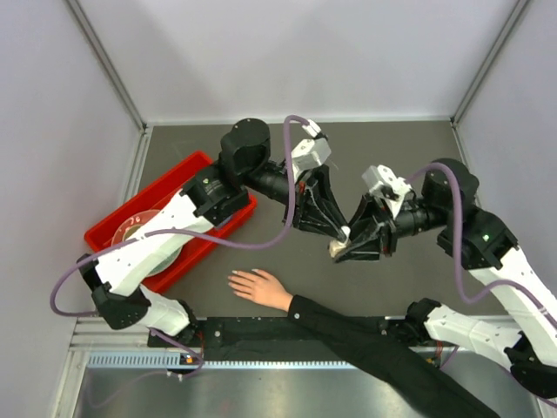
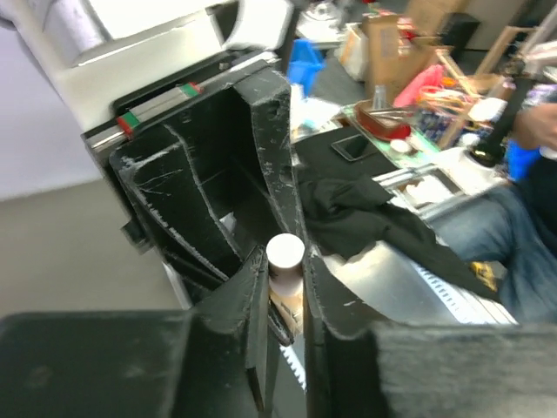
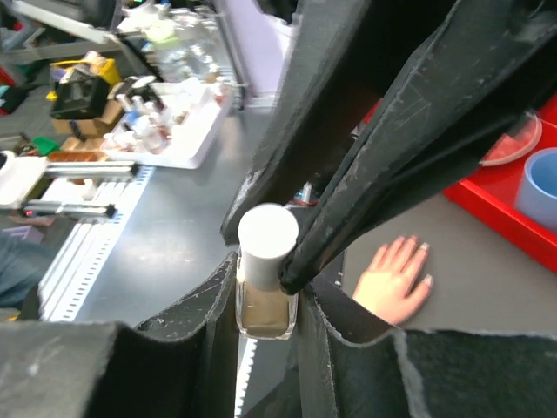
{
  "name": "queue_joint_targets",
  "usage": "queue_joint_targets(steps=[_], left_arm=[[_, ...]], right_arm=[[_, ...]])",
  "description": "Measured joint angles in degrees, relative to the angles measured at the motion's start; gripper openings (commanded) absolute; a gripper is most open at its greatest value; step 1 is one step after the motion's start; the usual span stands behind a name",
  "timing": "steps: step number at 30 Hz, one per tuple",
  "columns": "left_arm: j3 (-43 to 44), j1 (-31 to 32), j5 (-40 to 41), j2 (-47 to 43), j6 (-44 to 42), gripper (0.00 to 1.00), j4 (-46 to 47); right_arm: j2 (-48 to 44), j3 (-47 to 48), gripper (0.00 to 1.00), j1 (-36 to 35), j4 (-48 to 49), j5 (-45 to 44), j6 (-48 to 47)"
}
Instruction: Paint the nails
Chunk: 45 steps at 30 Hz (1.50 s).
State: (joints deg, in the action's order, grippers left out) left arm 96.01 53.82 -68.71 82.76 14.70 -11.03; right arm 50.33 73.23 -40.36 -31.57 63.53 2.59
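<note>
A small polish bottle (image 1: pixel 338 246) of tan liquid with a white cap hangs above the table's middle, held by my right gripper. My right gripper (image 3: pixel 265 300) is shut on the glass body of the bottle (image 3: pixel 266 305). My left gripper (image 2: pixel 285 268) is beside the white cap (image 2: pixel 285 252), coming in from the far left. The flesh-toned hand (image 1: pixel 258 286) with a black sleeve lies flat on the grey mat, left of and nearer than the bottle. Its pale nails (image 3: pixel 426 249) point left, fingers spread. The grippers meet in the top view, left (image 1: pixel 342 233) and right (image 1: pixel 343 251).
A red tray (image 1: pixel 197 165) stands at the left under my left arm, holding a round clear dish (image 3: pixel 512 144) and a blue cup (image 3: pixel 538 186). The black sleeve (image 1: pixel 365 335) runs across the near edge towards the right.
</note>
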Motion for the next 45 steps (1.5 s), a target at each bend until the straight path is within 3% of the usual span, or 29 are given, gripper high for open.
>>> queue_joint_targets(steps=[3, 7, 14, 19, 24, 28, 37, 40, 41, 42, 45], left_arm=[[1.11, -1.14, 6.51, -1.62, -3.23, 0.55, -8.44], [-0.72, -0.44, 22.6, -7.13, -3.65, 0.61, -11.78], [-17.31, -1.49, 48.3, -22.4, 3.1, 0.52, -1.92], [-19.74, 0.5, 56.48, -25.11, 6.8, 0.51, 1.95], [-19.74, 8.0, 64.11, -22.71, 5.49, 0.45, 2.82], [-19.78, 10.88, 67.32, -20.72, 3.13, 0.44, 3.78], [-19.82, 11.17, 68.46, -16.87, 1.44, 0.42, 5.46], [-19.26, 11.17, 68.41, -15.93, 1.44, 0.23, 5.03], [-19.06, 11.26, 68.0, -15.85, 1.46, 0.1, 5.01], [-18.93, 11.37, 67.56, -15.85, 1.09, 0.04, 4.92], [-17.86, 10.71, 62.05, -15.74, -1.36, 0.0, 3.28]], right_arm=[[1.73, 0.0, 0.0, 0.28, -0.09, -2.91, -0.59], [2.58, 0.02, 0.0, 0.37, -0.22, -8.55, -2.27], [2.23, 0.07, 0.0, 0.07, -0.22, -16.41, -3.72], [2.73, 0.9, 0.0, 0.07, -1.22, -22.6, -3.89], [3.56, 2.32, 0.0, 0.07, -1.36, -25.83, -3.56], [3.78, 2.32, 0.0, 0.07, -1.46, -26.84, -3.45], [3.8, 2.32, 0.0, 0.07, -1.7, -27.45, -3.45], [3.8, 2.32, 0.0, 0.09, -2.69, -27.93, -3.43], [3.8, 2.32, 0.0, 0.09, -2.67, -28.02, -3.43], [3.8, 2.32, 0.0, 0.09, -2.71, -27.85, -3.39], [3.52, 2.32, 0.0, 0.15, -3.39, -25.73, -3.15]])
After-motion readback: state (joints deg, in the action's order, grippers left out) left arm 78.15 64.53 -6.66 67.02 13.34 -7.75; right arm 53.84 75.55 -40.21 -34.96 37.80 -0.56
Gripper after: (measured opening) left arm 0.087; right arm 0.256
